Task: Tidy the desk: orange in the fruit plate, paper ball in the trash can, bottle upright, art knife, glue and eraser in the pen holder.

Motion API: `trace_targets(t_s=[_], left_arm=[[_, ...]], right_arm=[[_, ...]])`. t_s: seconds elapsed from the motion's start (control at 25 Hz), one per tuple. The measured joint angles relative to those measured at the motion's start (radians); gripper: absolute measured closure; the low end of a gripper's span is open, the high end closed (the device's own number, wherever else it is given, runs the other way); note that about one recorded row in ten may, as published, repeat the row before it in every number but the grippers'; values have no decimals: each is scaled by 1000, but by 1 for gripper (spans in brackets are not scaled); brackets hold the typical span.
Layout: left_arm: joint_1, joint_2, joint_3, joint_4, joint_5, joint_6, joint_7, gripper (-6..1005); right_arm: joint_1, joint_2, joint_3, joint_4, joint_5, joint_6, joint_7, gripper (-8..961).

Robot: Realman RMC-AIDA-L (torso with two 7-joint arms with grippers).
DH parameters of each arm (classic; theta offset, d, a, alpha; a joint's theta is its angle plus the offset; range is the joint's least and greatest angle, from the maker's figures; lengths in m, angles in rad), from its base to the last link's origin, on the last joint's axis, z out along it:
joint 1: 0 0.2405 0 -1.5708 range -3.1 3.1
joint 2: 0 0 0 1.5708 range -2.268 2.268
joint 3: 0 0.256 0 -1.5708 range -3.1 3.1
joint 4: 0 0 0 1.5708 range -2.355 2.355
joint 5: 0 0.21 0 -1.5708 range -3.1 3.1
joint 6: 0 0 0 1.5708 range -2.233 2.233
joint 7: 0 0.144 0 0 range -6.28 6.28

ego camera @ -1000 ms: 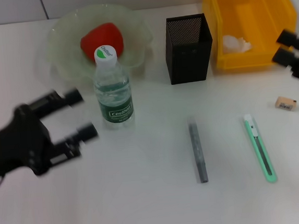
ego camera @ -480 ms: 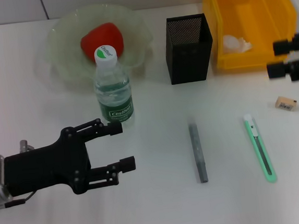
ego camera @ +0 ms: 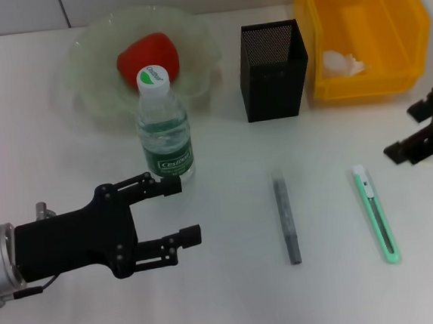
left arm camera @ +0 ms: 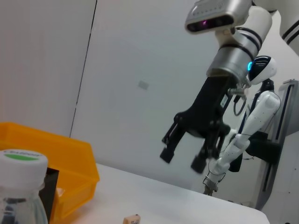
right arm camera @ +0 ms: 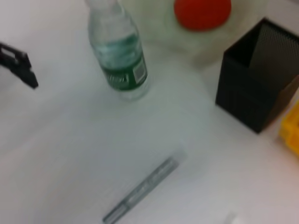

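The bottle (ego camera: 163,129) stands upright on the table (ego camera: 228,297), just in front of the fruit plate (ego camera: 87,75) where the orange (ego camera: 146,53) sits. The left gripper (ego camera: 177,211) hovers in front of the bottle, fingers (ego camera: 165,187) spread apart and holding nothing. Beside the bottle stands the black pen holder (ego camera: 272,70), and beyond that the yellow trash can (ego camera: 361,81) with the paper ball (ego camera: 342,62) inside. Farther out from the bottle lie the grey glue stick (ego camera: 286,216), then the green art knife (ego camera: 376,212). The right gripper (ego camera: 418,125) hangs past the knife, fingers parted in the left wrist view.
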Motion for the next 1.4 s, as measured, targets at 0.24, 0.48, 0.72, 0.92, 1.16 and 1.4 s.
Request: trace_targets(t_s=[0.24,0.48,0.72,0.92,1.16,1.4], left_arm=[[-1,-2,3,0,2,-12,0,197],[-2,-8,5,-2,4,-36,1,197],[-4,-12,10,-2,4,-56,0,197],[-5,-12,10,-2,4,-59,-1,197],[-5,-14,10,-2,5,-67,-1,198],[-9,-20,16,-3,4,-86,-2,198]], right_arm=[[25,2,-78,98,-76,74,56,178],[40,2,-149,209,-115,186,138,178],[65,4,-212,343,-116,277,188,178],[87,5,-240,449,-117,343,215,178],[120,4,-245,529,-179,368,236,179],[145,6,-247,587,-210,408,250,179]])
